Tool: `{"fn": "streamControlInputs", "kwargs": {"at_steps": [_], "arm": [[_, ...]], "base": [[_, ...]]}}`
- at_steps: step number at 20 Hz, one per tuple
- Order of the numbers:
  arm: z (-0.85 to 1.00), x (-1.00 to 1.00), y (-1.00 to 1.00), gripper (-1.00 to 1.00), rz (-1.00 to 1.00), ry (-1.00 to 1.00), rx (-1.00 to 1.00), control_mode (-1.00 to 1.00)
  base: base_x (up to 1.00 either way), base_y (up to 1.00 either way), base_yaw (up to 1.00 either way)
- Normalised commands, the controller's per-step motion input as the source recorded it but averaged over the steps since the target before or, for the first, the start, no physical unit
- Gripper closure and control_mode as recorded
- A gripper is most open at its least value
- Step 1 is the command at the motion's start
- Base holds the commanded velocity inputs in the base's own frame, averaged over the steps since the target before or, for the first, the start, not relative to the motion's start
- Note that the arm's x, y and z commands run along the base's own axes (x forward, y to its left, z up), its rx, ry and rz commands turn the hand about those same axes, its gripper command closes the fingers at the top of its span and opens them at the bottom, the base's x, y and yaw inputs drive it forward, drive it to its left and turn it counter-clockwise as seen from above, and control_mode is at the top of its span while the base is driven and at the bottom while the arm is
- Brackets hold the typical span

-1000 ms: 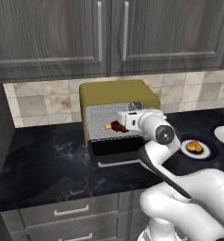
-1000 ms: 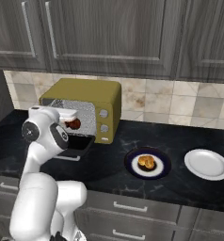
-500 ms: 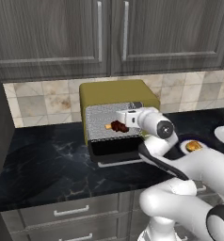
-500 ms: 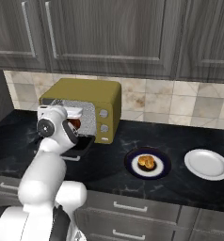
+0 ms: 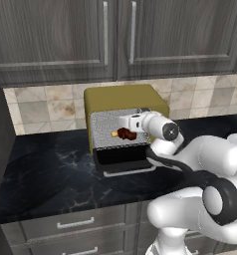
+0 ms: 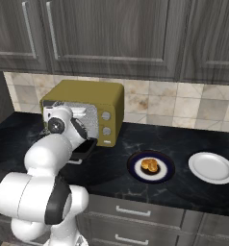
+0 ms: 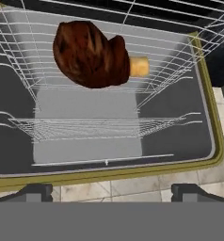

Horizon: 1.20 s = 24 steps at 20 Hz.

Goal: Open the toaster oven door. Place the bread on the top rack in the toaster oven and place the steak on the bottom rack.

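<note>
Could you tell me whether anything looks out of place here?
Nothing is spilled or damaged. The one oddity: a pale tan stub juts from the steak, lying on a rack inside the toaster oven.

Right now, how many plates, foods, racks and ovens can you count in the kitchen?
Plates: 2 (dark plate, white plate)
Foods: 2 (steak, bread)
Wire racks: 2 (rack with the steak, other rack)
Ovens: 1 (toaster oven)
Total: 7
</note>
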Motion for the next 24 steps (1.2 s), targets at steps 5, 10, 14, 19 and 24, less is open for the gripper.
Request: {"fn": "streamControlInputs", "kwargs": {"at_steps": [5, 10, 14, 19, 24], "arm": [[-0.15, 0.28, 0.17, -1.0, 0.0, 0.0, 0.0, -1.0], [-0.18, 0.21, 0.13, -1.0, 0.0, 0.0, 0.0, -1.0], [-0.23, 0.09, 0.09, -1.0, 0.0, 0.0, 0.0, -1.0], [-0.23, 0.02, 0.08, -1.0, 0.0, 0.0, 0.0, -1.0], [-0.21, 0.01, 0.05, -1.0, -0.03, 0.02, 0.0, -1.0]], "base": [[0.0, 0.0, 0.0], [0.0, 0.0, 0.0], [0.0, 0.0, 0.0], [0.0, 0.0, 0.0], [0.0, 0.0, 0.0]]}}
